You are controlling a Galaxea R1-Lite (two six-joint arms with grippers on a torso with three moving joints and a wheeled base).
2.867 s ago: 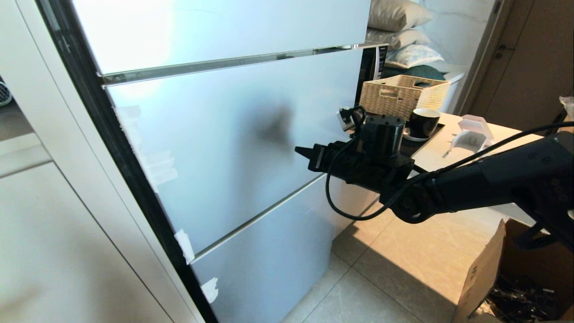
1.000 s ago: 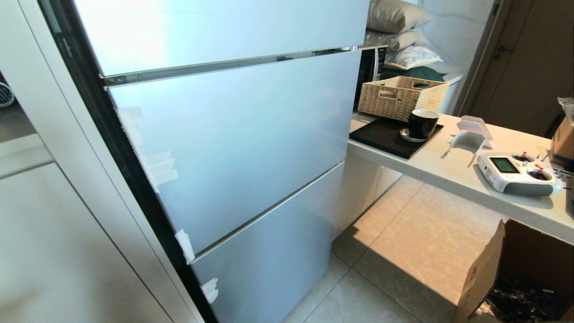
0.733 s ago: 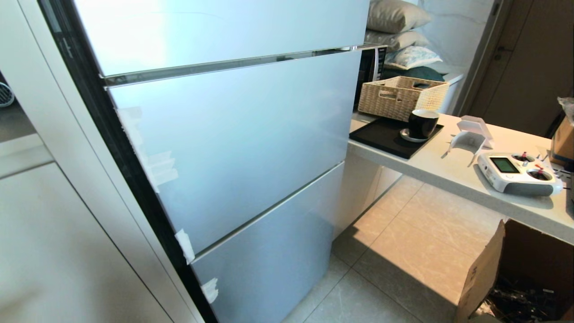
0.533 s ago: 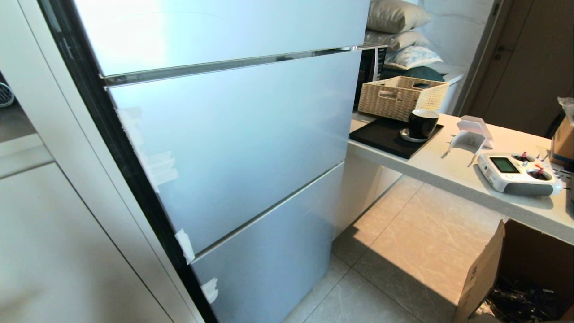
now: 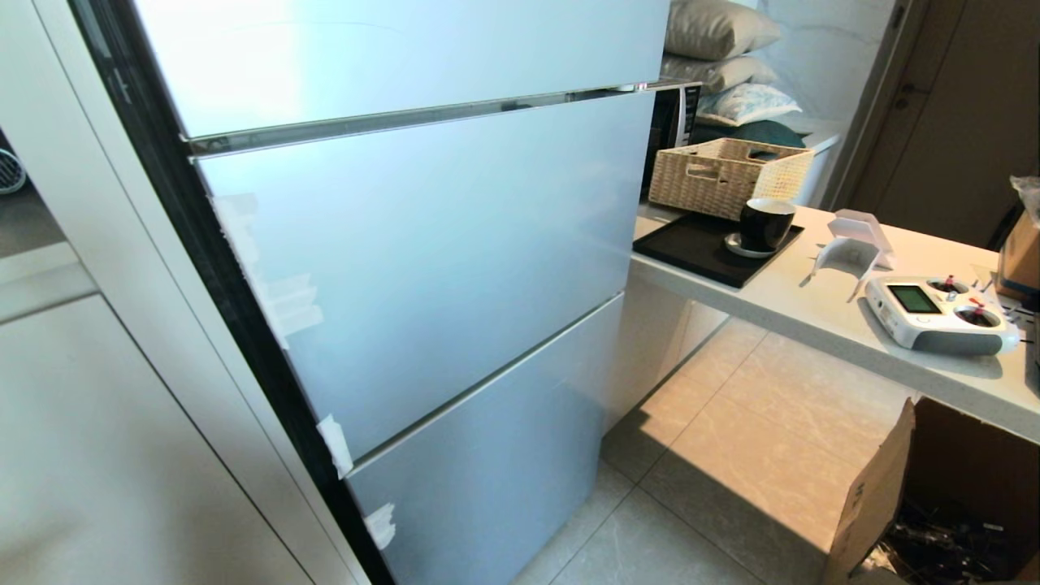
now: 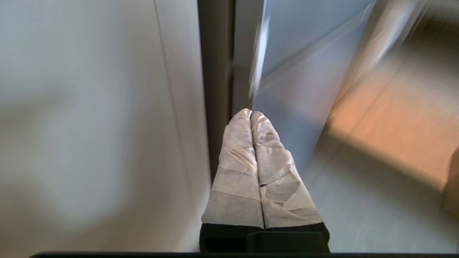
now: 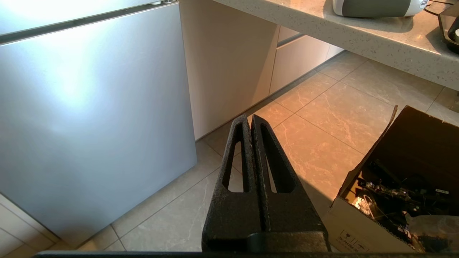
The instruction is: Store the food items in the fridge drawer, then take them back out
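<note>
Before the fridge [image 5: 422,244], the right hand [image 7: 250,120] has withdrawn, pressed closed.

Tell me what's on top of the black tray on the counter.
A black cup on a saucer sits on the black tray. The wicker basket hides the tray's far edge.

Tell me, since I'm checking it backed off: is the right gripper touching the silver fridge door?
Apart. The right wrist view shows the right gripper over tiled floor, clear of the silver fridge door.

Right arm gone from head view.
</note>
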